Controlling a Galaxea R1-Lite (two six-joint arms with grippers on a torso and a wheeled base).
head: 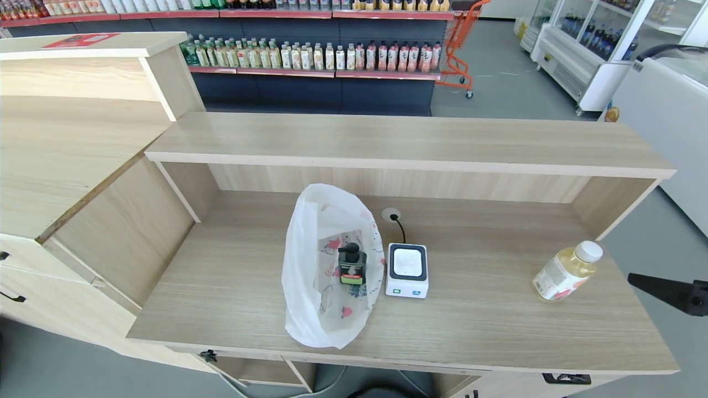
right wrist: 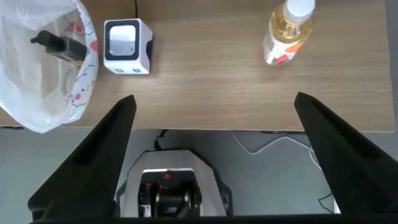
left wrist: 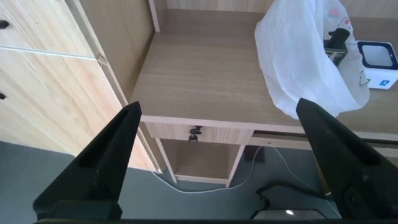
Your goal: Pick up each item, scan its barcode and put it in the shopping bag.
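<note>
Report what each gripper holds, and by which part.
Nothing is held. The left gripper and right gripper are open and empty; the bottle sits on the counter.

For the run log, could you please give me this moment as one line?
pump bottle: in bag | yellow bottle: on counter, right of scanner | left gripper: open, empty | right gripper: open, empty

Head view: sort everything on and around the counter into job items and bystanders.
Job: shopping bag, black pump bottle inside it, barcode scanner, yellow drink bottle on the counter.
Lying about: stocked drinks shelves, orange trolley, display fridges.
</note>
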